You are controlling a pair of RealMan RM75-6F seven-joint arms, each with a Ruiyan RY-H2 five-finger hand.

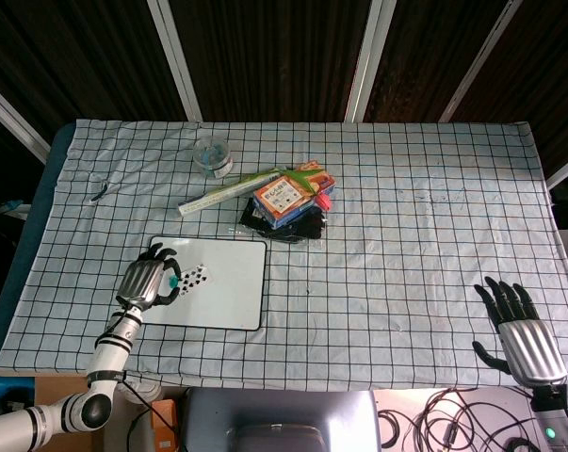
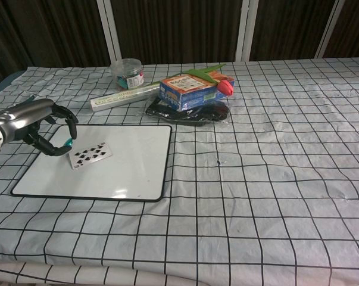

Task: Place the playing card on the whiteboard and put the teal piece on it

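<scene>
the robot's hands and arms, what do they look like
Both hands have ribbed silver metal backs and black jointed fingers. The left hand sits on a white forearm with black ring bands and a thin black cable beside it. The right hand ends in a dark wrist with a small green light.

Head view steep from above, chest view low, perhaps nearer, sharing whiteboard [image 1: 204,282]
</scene>
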